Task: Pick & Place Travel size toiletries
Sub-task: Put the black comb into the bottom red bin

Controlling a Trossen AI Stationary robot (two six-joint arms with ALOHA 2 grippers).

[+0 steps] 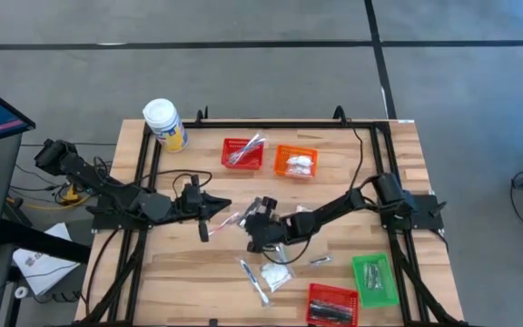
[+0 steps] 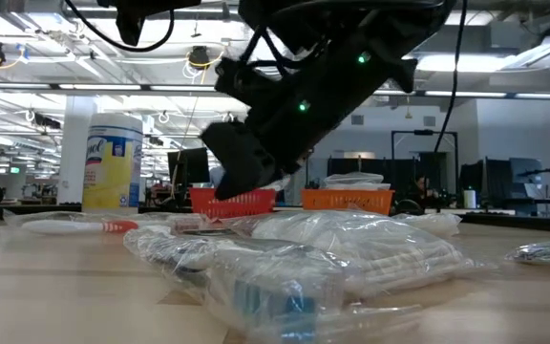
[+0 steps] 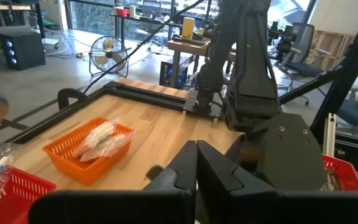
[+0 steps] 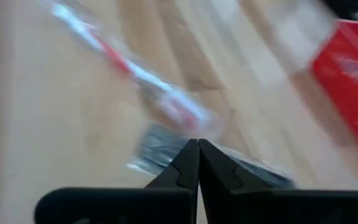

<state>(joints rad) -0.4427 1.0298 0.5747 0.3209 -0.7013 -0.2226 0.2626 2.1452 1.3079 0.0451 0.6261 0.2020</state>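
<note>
Fingers pressed together, empty, on both the right gripper (image 1: 260,238) and left gripper (image 1: 221,205); descending like that, the right could shove the packet (image 1: 278,275) aside instead of gripping it. Counted: 4 baskets, 2 arms, 1 jar (image 1: 164,123). Loose toiletries lie mid-table.

Glossy clear-plastic-wrapped toiletries (image 2: 351,253) lie on a smooth pale wooden table (image 1: 189,272) near plastic mesh baskets (image 1: 296,163)

My left gripper (image 1: 214,205) sits mid-table, left of my right gripper (image 1: 260,218). Behind them stand two baskets (image 1: 243,153) side by side; the jar (image 1: 164,123) occupies the back-left corner.
</note>
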